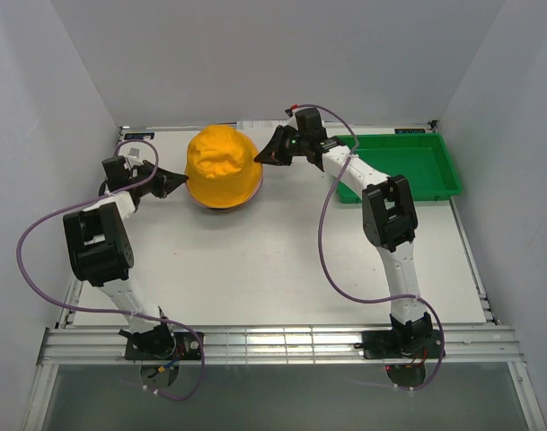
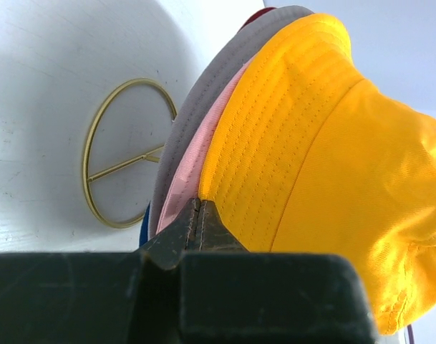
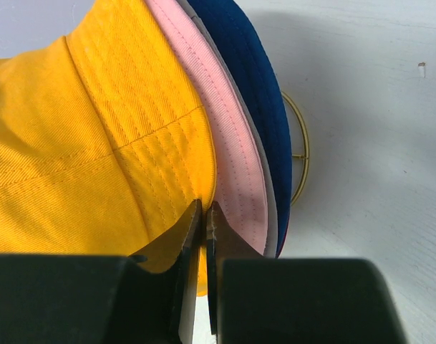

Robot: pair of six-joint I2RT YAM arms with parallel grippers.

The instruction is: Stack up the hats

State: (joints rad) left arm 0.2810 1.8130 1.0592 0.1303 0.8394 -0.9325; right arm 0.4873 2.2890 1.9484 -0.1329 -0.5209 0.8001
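A yellow-orange hat (image 1: 221, 164) sits on top of the stack of hats at the back middle of the table. My left gripper (image 1: 176, 182) is at its left brim and my right gripper (image 1: 262, 154) at its right brim. In the left wrist view the left gripper (image 2: 198, 204) is shut on the edge of the yellow brim (image 2: 253, 143), with the pink brim (image 2: 192, 161), grey brim (image 2: 203, 93), a sliver of dark red (image 2: 259, 12) and blue (image 2: 144, 223) beneath. In the right wrist view the right gripper (image 3: 205, 208) pinches the yellow brim (image 3: 160, 165) above the pink (image 3: 235, 158) and blue (image 3: 257, 93) brims.
A green tray (image 1: 408, 166) stands at the back right, beside the right arm. A thin wire ring (image 2: 96, 165) lies flat on the white table under the stack.
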